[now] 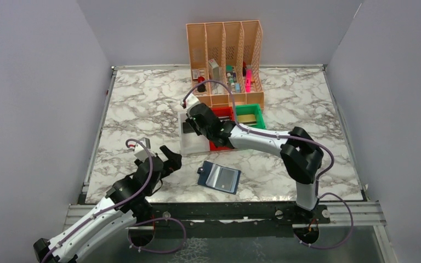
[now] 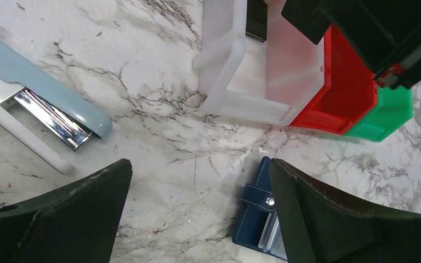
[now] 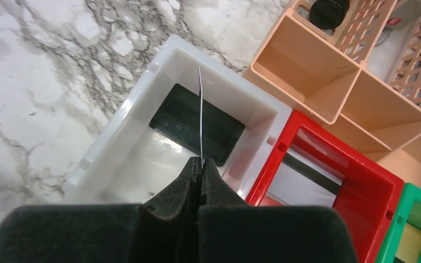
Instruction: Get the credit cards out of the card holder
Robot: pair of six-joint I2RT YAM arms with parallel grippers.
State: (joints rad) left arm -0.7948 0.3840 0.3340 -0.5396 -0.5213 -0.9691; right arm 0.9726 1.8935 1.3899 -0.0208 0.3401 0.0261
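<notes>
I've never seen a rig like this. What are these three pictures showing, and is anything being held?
Two robot arms are bolted at the near edge of a marble-patterned table. The wide picture looks down from above and behind them. The other two come from a camera on each wrist.

The left gripper is open and empty, near a pale blue stapler and the flat navy-blue card holder, which lies on the table.

The right gripper is shut on a thin card seen edge-on, over a white plastic bin that has a black card in it. A red bin, a green bin and a tall orange slotted rack stand beside it.
</notes>
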